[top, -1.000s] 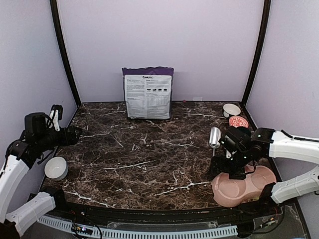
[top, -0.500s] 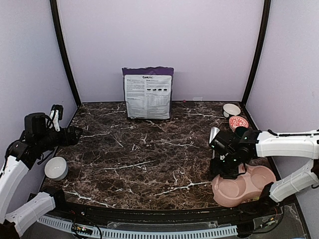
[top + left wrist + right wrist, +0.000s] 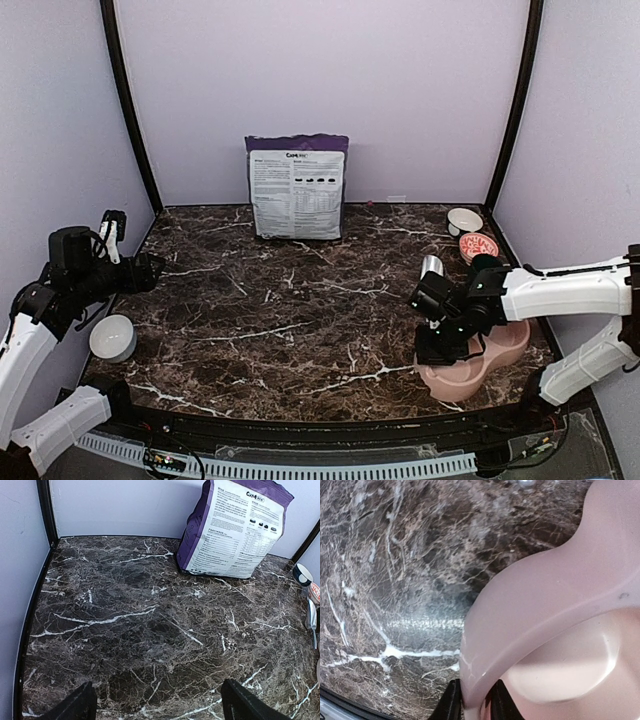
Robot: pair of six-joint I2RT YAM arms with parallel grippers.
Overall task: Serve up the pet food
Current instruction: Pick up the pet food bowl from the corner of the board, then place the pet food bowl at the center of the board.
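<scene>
Early stage, nothing served.
Clamped right pincer (image 3: 471, 702) on pink plastic double bowl (image 3: 497, 352), 4 o'clock; left pincer (image 3: 157, 695) agape, empty.

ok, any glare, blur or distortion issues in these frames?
Right wrist: pink bowl fills the frame at close range, rim soft near the right gripper; hazy glare patch on the marble table. Left wrist: sharp, evenly lit, the bag looks tilted, wide-angle bend at the table's edge. Top external: soft even light, no hard shadows.
</scene>
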